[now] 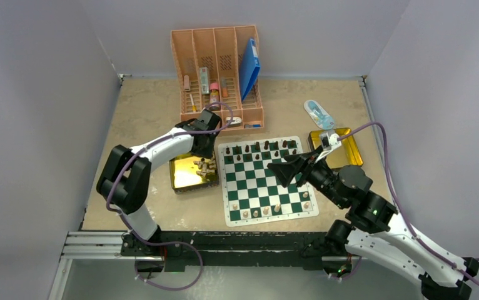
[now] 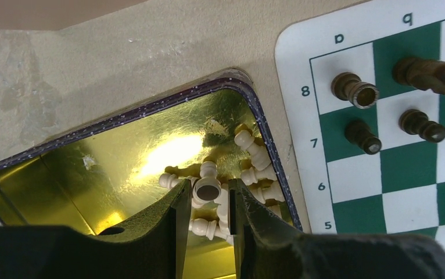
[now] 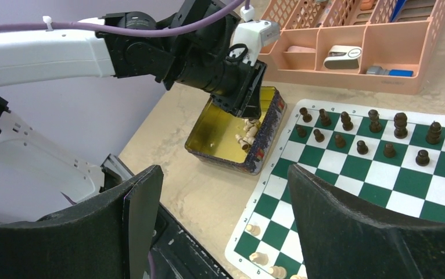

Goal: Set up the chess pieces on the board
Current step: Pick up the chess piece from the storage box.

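Note:
The green-and-white board point(image 1: 259, 181) lies mid-table. Dark chess pieces point(image 1: 262, 149) fill its two far rows. A few pale chess pieces point(image 1: 268, 209) stand on its near rows. More pale pieces lie heaped in the gold tin point(image 2: 92, 163) left of the board. My left gripper point(image 2: 210, 186) reaches down into that heap. Its fingers are part open around a pale piece point(image 2: 207, 190) whose round base faces the camera. My right gripper point(image 3: 223, 174) hovers open above the board's middle with nothing between its fingers.
A pink organiser point(image 1: 221, 75) with pens, bottles and a blue folder point(image 1: 248, 65) stands at the back. A second gold tin point(image 1: 343, 147) sits right of the board, with a clear-blue packet point(image 1: 318, 114) behind it. Grey walls enclose the table.

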Robot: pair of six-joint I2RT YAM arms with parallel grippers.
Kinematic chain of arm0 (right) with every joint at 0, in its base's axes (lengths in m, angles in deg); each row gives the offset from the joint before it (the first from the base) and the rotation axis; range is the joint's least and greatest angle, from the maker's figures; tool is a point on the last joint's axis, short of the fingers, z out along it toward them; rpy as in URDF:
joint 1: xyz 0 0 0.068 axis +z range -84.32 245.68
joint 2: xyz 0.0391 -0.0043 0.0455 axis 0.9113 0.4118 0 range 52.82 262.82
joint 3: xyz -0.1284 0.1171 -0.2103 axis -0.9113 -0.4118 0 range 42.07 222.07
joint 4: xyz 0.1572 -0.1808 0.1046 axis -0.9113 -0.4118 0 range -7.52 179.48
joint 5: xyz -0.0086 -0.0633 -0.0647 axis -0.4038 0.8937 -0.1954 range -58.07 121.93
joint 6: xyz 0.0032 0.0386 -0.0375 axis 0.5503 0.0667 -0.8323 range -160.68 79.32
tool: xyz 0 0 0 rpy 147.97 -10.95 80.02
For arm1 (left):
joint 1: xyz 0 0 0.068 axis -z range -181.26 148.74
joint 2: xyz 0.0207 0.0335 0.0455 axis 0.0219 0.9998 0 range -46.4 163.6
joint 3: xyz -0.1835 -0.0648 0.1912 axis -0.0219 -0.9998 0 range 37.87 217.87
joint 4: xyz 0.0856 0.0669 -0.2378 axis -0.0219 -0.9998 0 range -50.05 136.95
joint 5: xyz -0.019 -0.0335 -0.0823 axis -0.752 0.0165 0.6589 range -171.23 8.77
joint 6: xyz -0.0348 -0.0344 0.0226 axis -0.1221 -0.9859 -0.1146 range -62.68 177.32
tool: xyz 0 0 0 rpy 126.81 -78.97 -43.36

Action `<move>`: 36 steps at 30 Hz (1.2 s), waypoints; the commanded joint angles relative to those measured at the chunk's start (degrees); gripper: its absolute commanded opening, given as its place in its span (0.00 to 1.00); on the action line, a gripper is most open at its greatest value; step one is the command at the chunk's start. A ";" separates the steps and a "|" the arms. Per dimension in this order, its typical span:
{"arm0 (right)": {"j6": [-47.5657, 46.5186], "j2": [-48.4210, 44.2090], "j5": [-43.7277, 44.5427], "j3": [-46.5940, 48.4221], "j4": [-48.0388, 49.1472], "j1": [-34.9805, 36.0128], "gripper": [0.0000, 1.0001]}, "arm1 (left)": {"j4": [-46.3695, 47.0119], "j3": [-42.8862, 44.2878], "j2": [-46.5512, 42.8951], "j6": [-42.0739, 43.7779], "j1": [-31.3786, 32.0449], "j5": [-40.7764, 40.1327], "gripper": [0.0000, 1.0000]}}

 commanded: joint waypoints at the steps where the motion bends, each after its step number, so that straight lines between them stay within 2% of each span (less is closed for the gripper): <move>1: -0.85 -0.47 0.99 0.84 0.99 0.20 0.81 | 1.48 1.98 1.34 1.07 -0.13 -1.30 0.29; 12: -0.78 -1.27 1.01 0.62 -0.04 0.14 0.82 | 1.38 1.13 2.76 0.46 -0.16 0.12 0.27; 27: -1.25 -0.54 0.15 0.63 0.49 0.15 0.84 | -0.45 -0.16 -0.15 -0.66 -0.19 -0.41 0.28; 31: -1.56 0.25 0.17 0.57 0.66 0.18 0.84 | -0.76 -0.22 -1.77 -0.65 -0.18 -0.41 0.20; 36: -1.70 0.76 -0.23 0.21 1.48 0.18 0.84 | -1.61 -0.04 -2.90 -0.63 -0.22 0.04 0.06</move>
